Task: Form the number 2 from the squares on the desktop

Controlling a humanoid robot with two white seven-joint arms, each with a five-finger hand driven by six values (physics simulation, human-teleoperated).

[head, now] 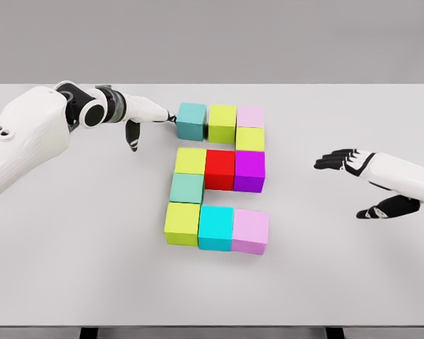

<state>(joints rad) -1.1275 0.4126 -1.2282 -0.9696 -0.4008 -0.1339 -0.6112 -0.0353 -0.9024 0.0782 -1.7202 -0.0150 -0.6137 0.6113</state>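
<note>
Overhead, from the head view, we see the coloured squares [217, 176] laid on the white surface [71, 268] in a 2 shape, the red square [220, 169] at its centre. Up-left of red, our left hand [150, 113] touches the teal square [191, 121], grasping nothing; right of red, our right hand [360, 180] hovers with fingers spread.

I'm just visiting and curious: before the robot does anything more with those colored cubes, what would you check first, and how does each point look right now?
1. Top row of three cubes in line: not ok, teal cube sits apart from the yellow-green cube.
2. Left hand at the teal cube: ok, fingertips reach it.
3. Right hand clear of the cubes: ok, open.
4. Bottom row closed up: ok.
5. Table space around the figure: ok.
</note>
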